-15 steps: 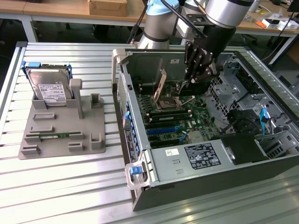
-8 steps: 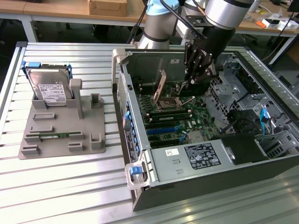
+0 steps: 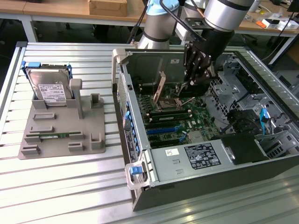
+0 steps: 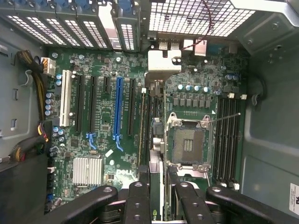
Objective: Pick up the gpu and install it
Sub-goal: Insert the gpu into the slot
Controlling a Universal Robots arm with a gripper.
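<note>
gpu [image 4: 156, 172]: edge-on between the jaws, both faces hidden | motherboard [image 4: 103, 116]: strip right beneath the jaws covered by the gpu | gripper [image 4: 162, 189]: finger bases cut off at the picture's edge | arm [image 3: 219, 14]: cut off above the jaws | hard drive [image 3: 49, 91], well apart from the jaws: label print too small to read

Dull metal case [image 3: 210, 184], perhaps glossy gpu [image 4: 156, 201] board, matt end effector [image 3: 194, 81].
</note>
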